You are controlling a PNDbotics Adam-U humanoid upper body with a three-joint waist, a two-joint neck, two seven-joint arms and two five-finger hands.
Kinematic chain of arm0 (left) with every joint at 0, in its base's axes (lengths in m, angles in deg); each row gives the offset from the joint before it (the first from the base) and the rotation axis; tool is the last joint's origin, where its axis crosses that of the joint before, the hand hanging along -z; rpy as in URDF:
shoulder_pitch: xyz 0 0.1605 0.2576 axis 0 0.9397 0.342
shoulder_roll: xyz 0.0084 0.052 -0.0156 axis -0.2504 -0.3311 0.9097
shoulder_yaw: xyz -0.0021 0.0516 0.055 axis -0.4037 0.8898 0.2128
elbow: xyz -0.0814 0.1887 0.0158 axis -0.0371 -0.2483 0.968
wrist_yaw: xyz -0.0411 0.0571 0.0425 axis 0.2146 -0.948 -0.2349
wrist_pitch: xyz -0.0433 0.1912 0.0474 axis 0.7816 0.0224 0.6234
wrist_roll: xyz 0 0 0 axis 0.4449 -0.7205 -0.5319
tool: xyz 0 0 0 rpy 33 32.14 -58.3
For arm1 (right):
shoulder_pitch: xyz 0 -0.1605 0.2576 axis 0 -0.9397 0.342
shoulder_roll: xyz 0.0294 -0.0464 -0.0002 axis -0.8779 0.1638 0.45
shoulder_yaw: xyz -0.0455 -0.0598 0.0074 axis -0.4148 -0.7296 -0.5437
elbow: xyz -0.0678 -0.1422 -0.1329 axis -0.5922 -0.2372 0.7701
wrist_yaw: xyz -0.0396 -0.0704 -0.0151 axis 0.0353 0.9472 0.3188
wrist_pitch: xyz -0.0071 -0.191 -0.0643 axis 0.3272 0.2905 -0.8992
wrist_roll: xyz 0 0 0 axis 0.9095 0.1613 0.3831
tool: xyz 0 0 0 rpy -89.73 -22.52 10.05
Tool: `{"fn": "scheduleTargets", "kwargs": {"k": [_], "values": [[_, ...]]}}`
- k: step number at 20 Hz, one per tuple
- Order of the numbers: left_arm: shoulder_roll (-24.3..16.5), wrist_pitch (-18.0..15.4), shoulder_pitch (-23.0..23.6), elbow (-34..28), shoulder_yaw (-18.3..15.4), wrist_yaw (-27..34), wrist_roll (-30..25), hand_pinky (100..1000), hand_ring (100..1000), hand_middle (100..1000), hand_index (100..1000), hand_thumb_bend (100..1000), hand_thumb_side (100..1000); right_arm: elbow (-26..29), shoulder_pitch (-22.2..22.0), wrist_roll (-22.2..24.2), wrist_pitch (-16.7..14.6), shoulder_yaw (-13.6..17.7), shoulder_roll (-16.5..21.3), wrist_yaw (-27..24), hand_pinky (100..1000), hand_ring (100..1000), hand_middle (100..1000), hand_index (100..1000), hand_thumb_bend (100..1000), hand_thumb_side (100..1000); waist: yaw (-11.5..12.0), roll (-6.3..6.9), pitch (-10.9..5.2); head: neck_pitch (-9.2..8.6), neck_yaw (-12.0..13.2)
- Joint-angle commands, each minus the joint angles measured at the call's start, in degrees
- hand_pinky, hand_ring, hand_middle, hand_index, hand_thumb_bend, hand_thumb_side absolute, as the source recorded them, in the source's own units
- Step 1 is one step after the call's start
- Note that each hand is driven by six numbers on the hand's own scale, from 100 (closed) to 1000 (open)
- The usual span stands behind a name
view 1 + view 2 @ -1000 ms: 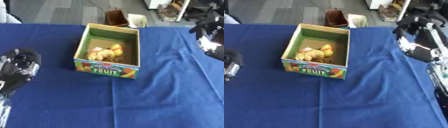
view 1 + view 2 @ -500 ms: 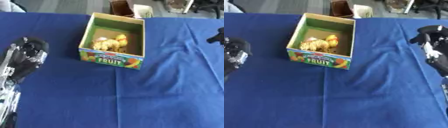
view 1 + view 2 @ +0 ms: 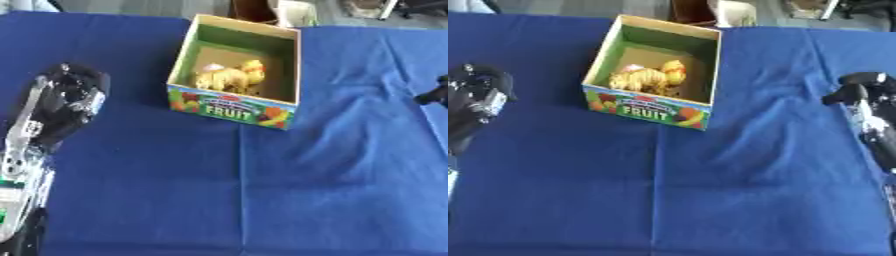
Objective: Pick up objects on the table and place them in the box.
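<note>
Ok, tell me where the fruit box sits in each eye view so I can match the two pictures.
Left eye view: fruit box upper centre, slightly right of the middle.
Right eye view: fruit box upper centre, slightly left of the middle.
Shared landmark: the yellowish toys lying inside it.

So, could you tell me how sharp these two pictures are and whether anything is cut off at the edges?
Left eye view: soft all over, the box lettering just readable, the left robot hand smeared; only a dark tip of the right robot hand shows at the right edge. Right eye view: equally soft, the yellow objects inside the box blend together, but the right robot hand shows more fully.
</note>
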Motion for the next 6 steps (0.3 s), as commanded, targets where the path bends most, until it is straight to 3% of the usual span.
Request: {"fn": "scheduleTargets", "kwargs": {"k": [1, 6], "values": [[-0.3, -0.1, -0.3, -0.6, -0.4, 0.1, 0.0, 547, 474, 535, 584, 349, 264, 1.5, 0.3, 0.6, 0.1, 0.3, 0.0, 0.2, 639, 527, 458, 643, 100, 382, -0.1, 0.13, -0.7, 0.11, 0.6], [-0.2, -0.3, -0.2, -0.5, -0.4, 0.2, 0.0, 547, 473, 534, 583, 366, 291, 1.8, 0.0, 0.9, 0.6, 0.3, -1.0, 0.5, 638, 524, 452, 639, 100, 389, -0.2, 0.3, -0.56, 0.14, 0.3]]}}
